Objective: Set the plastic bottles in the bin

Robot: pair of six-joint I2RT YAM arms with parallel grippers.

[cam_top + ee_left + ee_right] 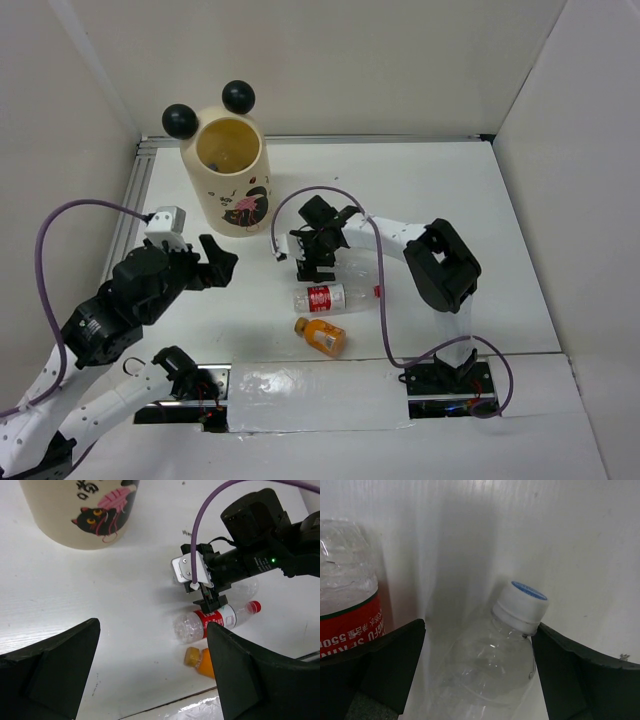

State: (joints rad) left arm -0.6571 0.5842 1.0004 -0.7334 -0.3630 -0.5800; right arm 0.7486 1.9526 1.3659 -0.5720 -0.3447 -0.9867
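Overhead, the bin [215, 195] was seen upright near the far left corner of the table [450, 190]. Something dark lay at its bottom, but what it was could not be made out. The red-labelled bottle [330, 298] and the short orange bottle [322, 336] were found lying on their sides toward the middle of the near edge. Just beyond them, the right gripper [315, 258] was lowered over a plain clear bottle [352, 262]. The left gripper [215, 262] was held spread and empty, near the bin's foot.

From the left wrist, its fingers [50, 675] were shown wide apart with mostly bare table between them. The bin's cartoon print was seen at the top of that view.

From the right wrist, the clear bottle was seen lying between widely parted jaws, its white cap [522, 602] just beside one finger. No squeeze on it was visible.

The bottle was judged empty and thin-walled, so light, easily crushed, slick and apt to roll. The body below the shoulder was judged a surer hold than the tapering neck.
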